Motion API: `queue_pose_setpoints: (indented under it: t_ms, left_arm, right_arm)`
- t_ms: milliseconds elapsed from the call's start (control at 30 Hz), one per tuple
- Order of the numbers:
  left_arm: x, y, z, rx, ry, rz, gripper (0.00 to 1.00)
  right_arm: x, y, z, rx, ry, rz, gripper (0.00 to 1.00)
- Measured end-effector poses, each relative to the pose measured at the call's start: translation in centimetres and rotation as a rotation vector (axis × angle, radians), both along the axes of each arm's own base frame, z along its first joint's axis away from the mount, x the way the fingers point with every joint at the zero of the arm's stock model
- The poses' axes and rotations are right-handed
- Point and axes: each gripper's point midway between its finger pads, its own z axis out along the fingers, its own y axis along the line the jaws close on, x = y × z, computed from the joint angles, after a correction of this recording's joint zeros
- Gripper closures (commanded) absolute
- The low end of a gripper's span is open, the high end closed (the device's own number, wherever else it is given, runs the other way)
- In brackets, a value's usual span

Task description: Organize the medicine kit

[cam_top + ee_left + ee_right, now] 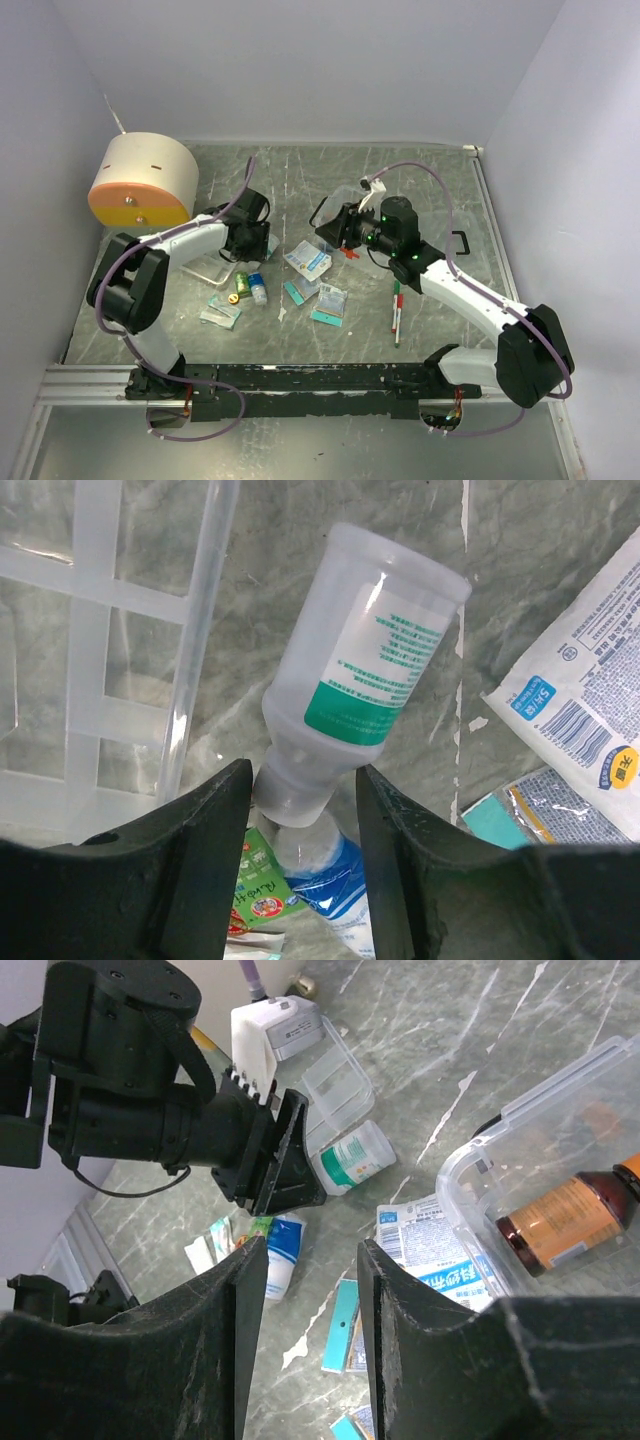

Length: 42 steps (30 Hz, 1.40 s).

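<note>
pick-up step: my left gripper (303, 780), jaws parted astride the white bottle (370, 650) neck; right gripper (312, 1250) released, empty; next i clamp squarely.

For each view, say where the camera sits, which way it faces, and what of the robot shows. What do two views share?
Top external: above and behind the bases, looking down on the table; the left arm and right arm show.
Left wrist: on the left arm, looking down at a green-labelled white bottle; own fingers show.
Right wrist: on the right arm, looking across the table at the left gripper; own fingers show.
Shared: both wrist views show that bottle.
</note>
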Motion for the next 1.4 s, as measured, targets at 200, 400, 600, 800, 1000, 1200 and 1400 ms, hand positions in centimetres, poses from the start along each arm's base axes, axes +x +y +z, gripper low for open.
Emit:
queue_pose_setpoints:
  t_ms: [200,400,600,800,1000,1200,1400]
  left_arm:
    - [0.1,-0.5,-0.6,-0.008,0.021,-0.018,0.61]
    - [0.7,-1.0,-0.5,-0.016,0.013,-0.03,0.84]
    - [0.2,-1.4,-0.3,-0.02,0.03,-0.061,0.93]
    - [-1.0,-2.6,2.1,-0.08,0.032,-0.143,0.93]
    - [-3.3,-4.1,7.7,-0.238,-0.048,-0.244,0.93]
    - [-6.6,-5.6,10.3,-0.402,-0.021,-0.296,0.93]
    - [-9.1,-5.9,11.0,-0.463,0.051,-0.327,0.93]
  right_arm:
    - [0.0,-0.1,-0.1,0.02,0.04,-0.025,0.61]
    - [-0.2,-0.7,1.2,0.053,0.046,-0.069,0.61]
    - [-0.3,-1.1,2.2,0.051,0.069,-0.093,0.6]
    - [-1.7,-0.7,2.8,0.021,0.018,0.0,0.52]
    - [-5.6,2.0,4.6,-0.069,-0.246,0.211,0.36]
    - [-8.5,4.5,4.8,-0.17,-0.524,0.401,0.35]
    - [-9.1,4.5,1.4,-0.322,-0.775,0.525,0.35]
